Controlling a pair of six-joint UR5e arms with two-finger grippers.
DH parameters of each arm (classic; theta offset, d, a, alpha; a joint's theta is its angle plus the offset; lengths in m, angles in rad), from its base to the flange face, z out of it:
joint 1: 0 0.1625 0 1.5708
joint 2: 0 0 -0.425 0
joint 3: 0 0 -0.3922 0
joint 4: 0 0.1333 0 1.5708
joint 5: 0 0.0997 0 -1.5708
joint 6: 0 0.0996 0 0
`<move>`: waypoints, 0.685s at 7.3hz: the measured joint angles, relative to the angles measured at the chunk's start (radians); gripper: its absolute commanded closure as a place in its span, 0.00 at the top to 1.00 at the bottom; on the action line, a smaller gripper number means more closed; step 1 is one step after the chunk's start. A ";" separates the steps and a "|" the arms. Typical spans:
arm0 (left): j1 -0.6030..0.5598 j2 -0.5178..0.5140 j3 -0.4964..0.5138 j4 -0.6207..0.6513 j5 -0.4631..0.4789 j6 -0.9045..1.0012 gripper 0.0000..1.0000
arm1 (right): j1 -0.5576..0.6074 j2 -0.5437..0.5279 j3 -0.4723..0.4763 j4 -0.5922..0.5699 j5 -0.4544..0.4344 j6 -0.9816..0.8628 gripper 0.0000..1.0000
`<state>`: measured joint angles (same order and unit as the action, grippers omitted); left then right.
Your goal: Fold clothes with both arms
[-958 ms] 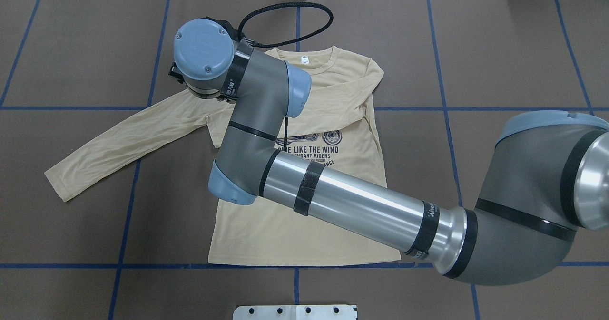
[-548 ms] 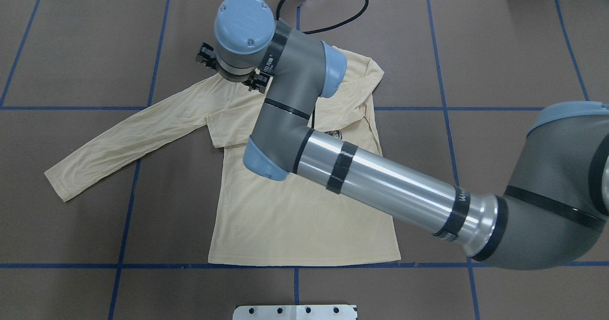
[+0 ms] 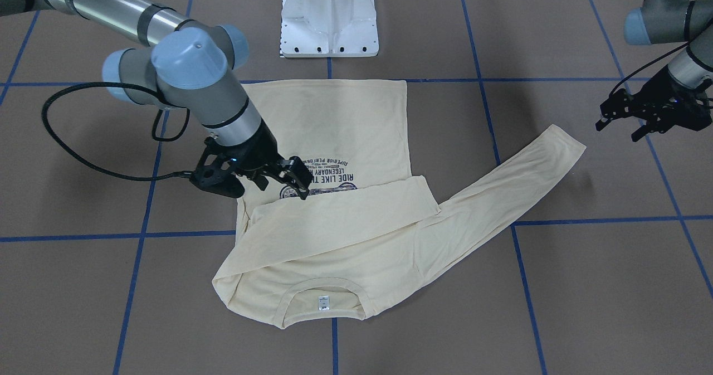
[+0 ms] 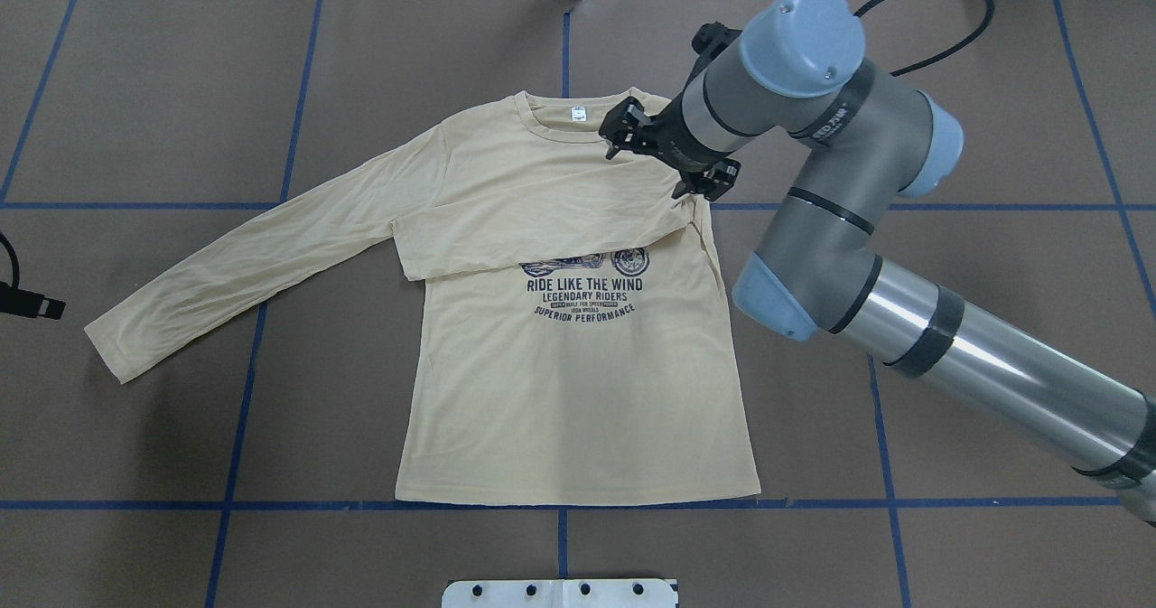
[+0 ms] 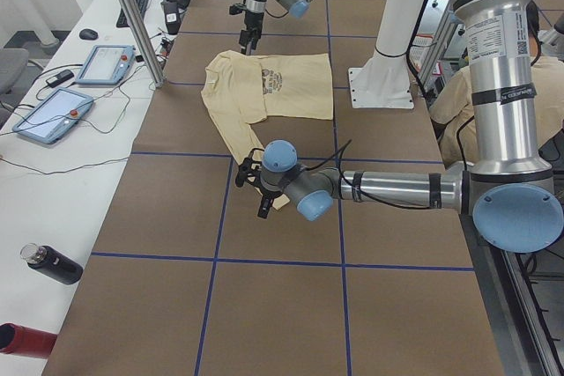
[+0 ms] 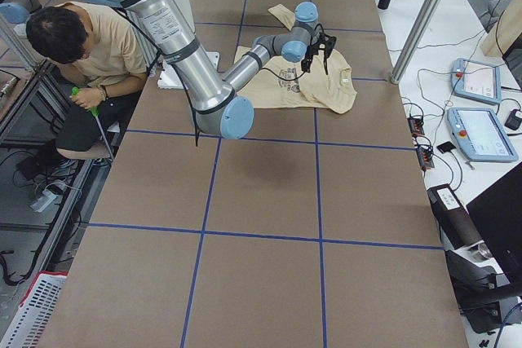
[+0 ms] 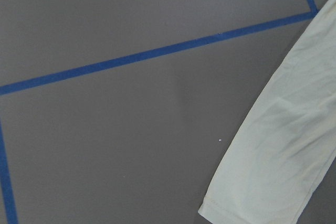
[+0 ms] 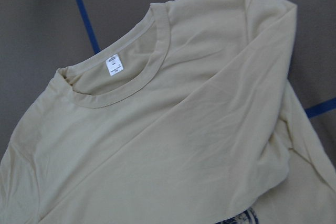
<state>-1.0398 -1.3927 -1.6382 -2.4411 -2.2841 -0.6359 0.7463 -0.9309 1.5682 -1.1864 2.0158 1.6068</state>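
Note:
The cream-yellow T-shirt (image 4: pixel 578 391) lies flat, print side up, on the brown table, neck label (image 4: pixel 578 114) at the far side. Its left sleeve (image 4: pixel 542 229) is folded across the chest. Its right sleeve (image 4: pixel 235 265) stretches out to the left. My right gripper (image 4: pixel 659 158) hovers open and empty over the shirt's left shoulder; it also shows in the front view (image 3: pixel 278 183). My left gripper (image 3: pixel 621 127) is open and empty, off the cloth, beside the right sleeve's cuff (image 7: pixel 252 192). The right wrist view shows the collar (image 8: pixel 131 77) and the folded sleeve.
The white pedestal base (image 3: pixel 328 18) stands at the robot's side of the table. Blue tape lines (image 4: pixel 840 183) grid the table. A seated person (image 6: pixel 81 46) is beside the table. Tablets (image 5: pixel 53 112) and a bottle (image 5: pixel 53 263) lie on a side bench.
My right gripper has moved from the shirt's right shoulder across to its left shoulder, open and empty. The shirt has not moved.

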 measured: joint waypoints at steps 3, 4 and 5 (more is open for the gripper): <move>0.065 -0.032 0.063 -0.041 0.005 -0.055 0.74 | 0.025 -0.101 0.057 0.001 0.007 0.001 0.98; 0.072 -0.047 0.079 -0.042 0.011 -0.056 0.68 | 0.026 -0.111 0.063 0.001 0.006 0.001 0.98; 0.076 -0.059 0.094 -0.042 0.020 -0.056 0.64 | 0.026 -0.116 0.065 0.001 0.006 0.001 0.98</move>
<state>-0.9640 -1.4513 -1.5444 -2.4834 -2.2638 -0.6923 0.7726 -1.0468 1.6333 -1.1858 2.0219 1.6076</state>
